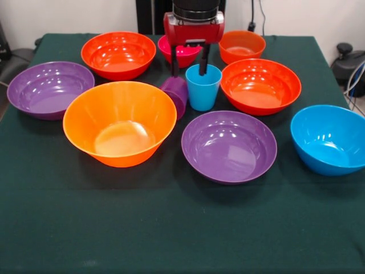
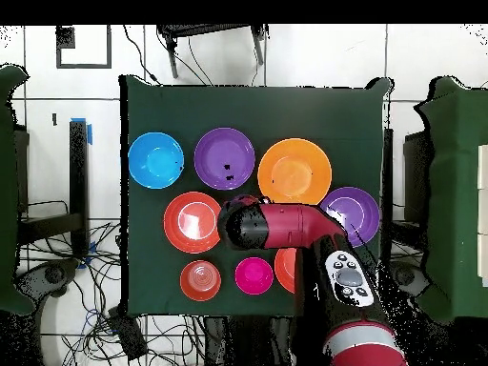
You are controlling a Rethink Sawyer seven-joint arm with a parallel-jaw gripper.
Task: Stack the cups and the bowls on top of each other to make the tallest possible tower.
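1. No tower exists yet: all 8 bowls, including the big orange bowl (image 1: 119,123), sit separately on the table (image 1: 182,228).
2. The gripper (image 1: 189,61) straddles the light blue cup's (image 1: 203,87) rim, fingers spread, unclenched; the purple cup (image 1: 175,95) leans beside it.

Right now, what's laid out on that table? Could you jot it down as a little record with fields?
surface: dark green table
bowls: eight, none stacked
biggest bowl: big orange bowl, front left in the front view
cups: light blue cup upright; purple cup tilted against the big orange bowl
gripper: open, one finger inside the light blue cup
tower: not started
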